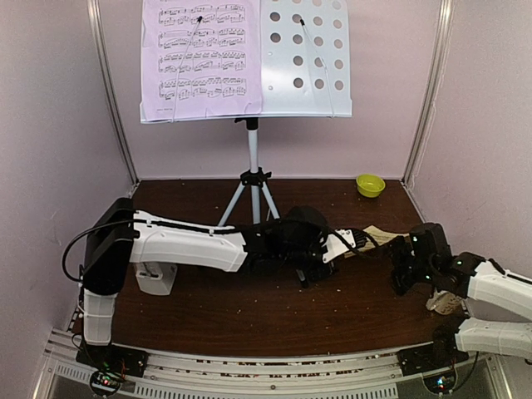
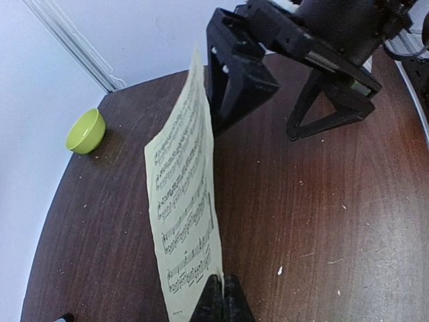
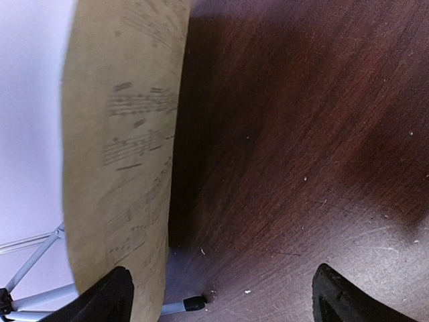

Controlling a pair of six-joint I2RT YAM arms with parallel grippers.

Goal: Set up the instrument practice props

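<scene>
The grey perforated music-stand desk stands at the back on its silver tripod, with a lilac sheet-music page on its left half. My left gripper is shut on the near edge of a pale yellow sheet-music page, held on edge above the table. My right gripper is open at the page's far end. The sheet stands against the inner side of its left finger. A small light grey metronome sits partly hidden below the left arm.
A small green bowl rests at the back right corner of the brown table. A tripod foot lies just beyond my right gripper. A beige object is half hidden under the right arm. Walls close in on three sides.
</scene>
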